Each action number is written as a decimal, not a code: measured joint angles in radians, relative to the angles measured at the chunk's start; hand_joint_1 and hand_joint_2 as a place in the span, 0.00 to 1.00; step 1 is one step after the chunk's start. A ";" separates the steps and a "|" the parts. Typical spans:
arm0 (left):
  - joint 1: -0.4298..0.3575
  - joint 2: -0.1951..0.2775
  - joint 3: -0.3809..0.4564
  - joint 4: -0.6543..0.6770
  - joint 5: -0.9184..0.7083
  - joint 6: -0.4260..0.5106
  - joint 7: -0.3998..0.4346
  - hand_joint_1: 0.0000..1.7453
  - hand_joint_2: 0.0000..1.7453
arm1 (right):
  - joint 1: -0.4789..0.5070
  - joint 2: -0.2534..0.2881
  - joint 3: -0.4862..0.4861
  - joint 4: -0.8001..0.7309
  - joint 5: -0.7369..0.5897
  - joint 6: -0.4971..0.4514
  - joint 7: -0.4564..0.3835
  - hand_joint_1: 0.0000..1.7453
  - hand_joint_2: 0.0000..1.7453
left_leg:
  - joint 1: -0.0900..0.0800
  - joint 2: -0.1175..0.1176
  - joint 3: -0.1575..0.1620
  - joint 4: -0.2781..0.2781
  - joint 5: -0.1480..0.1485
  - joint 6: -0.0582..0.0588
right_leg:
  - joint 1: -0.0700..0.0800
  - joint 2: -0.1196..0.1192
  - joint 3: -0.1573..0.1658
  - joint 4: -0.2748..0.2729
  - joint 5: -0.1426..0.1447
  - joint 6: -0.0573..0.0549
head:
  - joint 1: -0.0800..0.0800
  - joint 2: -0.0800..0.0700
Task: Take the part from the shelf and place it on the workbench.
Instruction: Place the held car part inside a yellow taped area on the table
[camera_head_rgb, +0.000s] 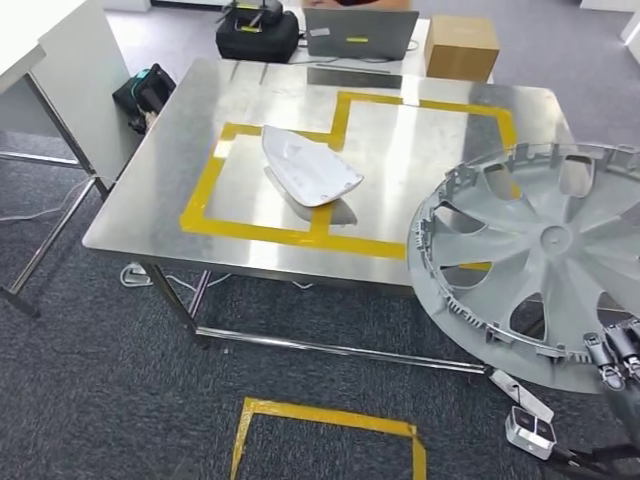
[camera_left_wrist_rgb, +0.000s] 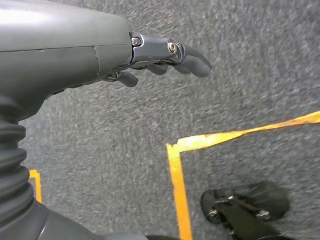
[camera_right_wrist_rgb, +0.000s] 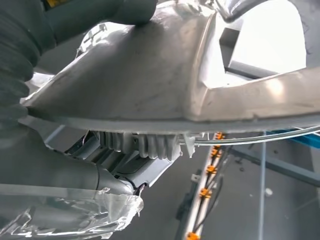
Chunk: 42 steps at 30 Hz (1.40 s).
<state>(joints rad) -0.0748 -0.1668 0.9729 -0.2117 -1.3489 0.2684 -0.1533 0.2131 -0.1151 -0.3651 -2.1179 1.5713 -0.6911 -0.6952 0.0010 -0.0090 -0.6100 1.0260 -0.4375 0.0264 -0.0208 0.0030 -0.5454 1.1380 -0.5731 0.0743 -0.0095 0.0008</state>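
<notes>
Silver wheel cover (camera_head_rgb: 540, 255), seemingly light, stiff and slick, with snappable rim clips, held by its rim in the right robot hand (camera_head_rgb: 615, 355) near the desk (camera_head_rgb: 151, 190); left robot hand (camera_left_wrist_rgb: 166, 57) hangs slack, empty.

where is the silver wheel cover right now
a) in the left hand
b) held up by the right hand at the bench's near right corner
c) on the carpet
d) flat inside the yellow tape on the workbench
b: the right hand grips the rim of the wheel cover, tilted in front of the workbench; the left hand holds nothing.
</notes>
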 joint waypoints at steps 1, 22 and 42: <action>-0.001 0.000 0.000 0.000 0.000 -0.001 -0.001 0.00 1.00 | 0.000 0.000 0.000 0.000 0.000 0.000 0.000 1.00 1.00 | -0.002 -0.001 0.002 0.000 -0.004 0.004 | 0.002 0.000 -0.040 0.060 -0.024 0.000 | 0.001 0.000; 0.001 0.002 -0.010 0.000 -0.002 -0.016 -0.031 0.00 1.00 | 0.017 0.017 0.002 0.020 0.001 0.000 0.001 1.00 1.00 | -0.002 0.001 -0.111 0.135 -0.041 -0.051 | 0.001 0.003 0.064 -0.115 0.021 -0.047 | -0.009 0.000; -0.001 0.004 -0.010 0.001 -0.002 -0.005 -0.019 0.00 1.00 | 0.080 -0.012 0.027 0.136 -0.003 0.103 0.353 1.00 1.00 | -0.007 -0.012 0.029 0.003 -0.031 -0.005 | 0.008 0.005 -0.051 -0.097 0.113 -0.012 | -0.003 0.000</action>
<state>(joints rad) -0.0761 -0.1631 0.9629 -0.2106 -1.3513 0.2633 -0.1722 0.2935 -0.1273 -0.3381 -1.9817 1.5685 -0.5878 -0.3426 -0.0059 -0.0207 -0.5813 1.0287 -0.4682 0.0214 -0.0129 0.0084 -0.5968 1.0405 -0.4599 0.0621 -0.0123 0.0008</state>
